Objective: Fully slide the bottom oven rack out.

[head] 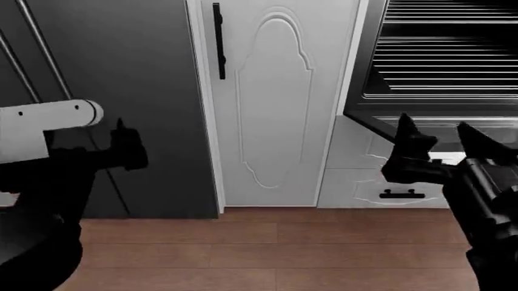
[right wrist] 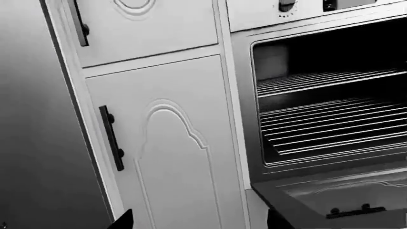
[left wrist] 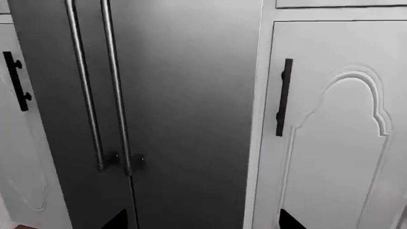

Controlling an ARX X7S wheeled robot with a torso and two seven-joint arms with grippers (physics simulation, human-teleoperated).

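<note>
The oven [right wrist: 245, 95] stands open, its dark door [right wrist: 330, 200] dropped down. In its black cavity the bottom oven rack [right wrist: 337, 129] of chrome rods sits pushed in, with the matching upper rack [right wrist: 324, 80] one level above. In the head view the bottom oven rack [head: 453, 76] shows at the top right above the door's edge [head: 380, 118]. My right gripper [head: 437, 130] is open and empty, short of the door; in the right wrist view it [right wrist: 200, 224] faces a white cabinet door. My left gripper [head: 130, 145] is open and empty in front of the fridge and also shows in the left wrist view [left wrist: 203, 222].
A dark steel fridge [left wrist: 178, 95] with two long vertical bar handles [left wrist: 114, 86] is at the left. White panelled cabinet doors [head: 275, 103] with black handles [head: 218, 41] stand between fridge and oven. A white drawer [head: 380, 188] sits under the oven. The floor [head: 267, 248] is wood.
</note>
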